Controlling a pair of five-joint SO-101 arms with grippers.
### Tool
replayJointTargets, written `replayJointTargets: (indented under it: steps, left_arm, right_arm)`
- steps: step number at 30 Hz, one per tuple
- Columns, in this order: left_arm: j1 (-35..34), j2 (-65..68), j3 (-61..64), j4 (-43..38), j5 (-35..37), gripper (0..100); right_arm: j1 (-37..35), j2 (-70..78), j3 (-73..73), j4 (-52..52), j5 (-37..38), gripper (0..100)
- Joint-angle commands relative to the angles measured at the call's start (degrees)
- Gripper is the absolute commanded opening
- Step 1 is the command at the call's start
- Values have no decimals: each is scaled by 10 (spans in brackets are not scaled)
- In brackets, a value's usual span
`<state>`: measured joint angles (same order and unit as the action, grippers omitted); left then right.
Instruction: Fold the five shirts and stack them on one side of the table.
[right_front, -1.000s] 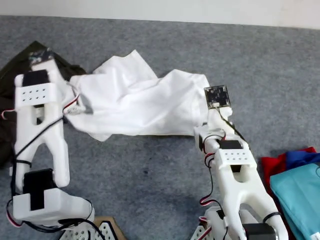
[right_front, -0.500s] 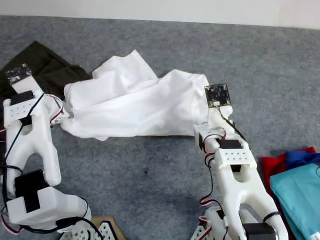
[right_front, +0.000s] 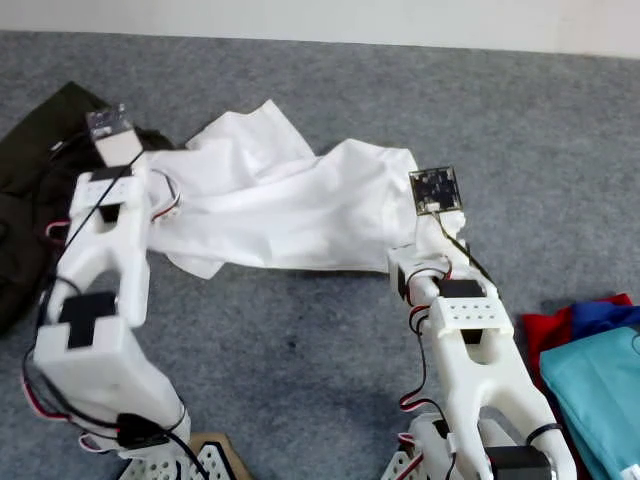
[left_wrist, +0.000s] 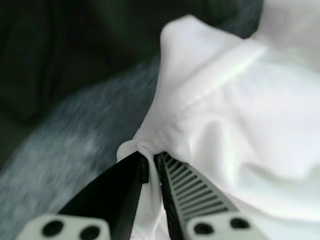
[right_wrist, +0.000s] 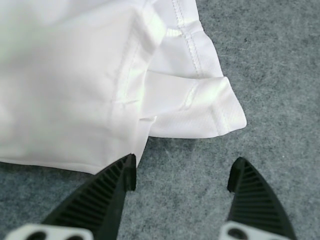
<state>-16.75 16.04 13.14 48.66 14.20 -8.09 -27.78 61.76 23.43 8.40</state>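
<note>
Currently the white shirt (right_front: 290, 205) lies crumpled across the grey carpet (right_front: 300, 340); the left tool (left_wrist: 152, 167) is clamped on a pinched fold at the shirt's end nearest the dark garment (right_front: 40, 180); the right tool (right_wrist: 182, 175) stands wide, just off the shirt's opposite corner; folded coloured shirts (right_front: 600, 370) lie well apart from the white shirt.

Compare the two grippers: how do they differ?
The left gripper is shut on a fold of the white shirt; the right gripper is open, empty. The left is at the end near the dark shirt; the right at the opposite end. Both are at the white shirt's edge.
</note>
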Motion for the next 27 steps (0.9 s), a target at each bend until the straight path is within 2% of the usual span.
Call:
replayJointTargets:
  steps: [1,6,13,17,20,22,27]
  left_arm:
    - [19,59,-136,-9,27,42]
    - [25,110,-261,-4,96,42]
    - [82,121,-444,98,98,45]
    - [99,121,-453,118,95,45]
    - [78,121,-447,122,94,53]
    - [65,121,-447,123,94,114]
    - [55,121,-446,164,98,368]
  right_arm:
    - [-4,0,-19,-11,-7,293]
    - [-4,2,-20,-11,-7,293]
    - [-5,5,-20,-11,-7,293]
    - [-5,5,-19,-11,-7,293]
    - [-5,5,-18,-11,-4,293]
    - [-6,5,-18,-11,-4,293]
    - [-6,5,-17,-11,-4,293]
